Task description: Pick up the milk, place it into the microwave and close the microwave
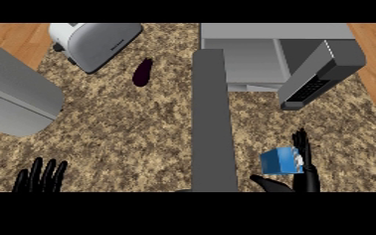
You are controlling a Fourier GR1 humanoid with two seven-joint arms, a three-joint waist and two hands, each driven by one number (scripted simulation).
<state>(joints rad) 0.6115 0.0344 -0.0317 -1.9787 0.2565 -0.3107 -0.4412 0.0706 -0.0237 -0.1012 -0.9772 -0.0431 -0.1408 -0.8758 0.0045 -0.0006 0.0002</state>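
A blue milk carton point(279, 160) with a white top stands on the speckled counter at the lower right. My right hand point(303, 168) is open beside it, straight fingers up along the carton's right side and the thumb reaching under its lower left. The grey microwave point(249, 55) sits at the upper right with its cavity showing and its door point(317, 74) swung open on the left. My left hand point(40, 176) rests open at the lower left edge, fingers up.
The open microwave door, a long dark grey bar point(213, 124), runs down the middle of the view, left of the carton. A silver toaster point(95, 42) and a dark eggplant point(142, 72) lie at the upper left. A grey rounded object point(22, 99) is at the left edge.
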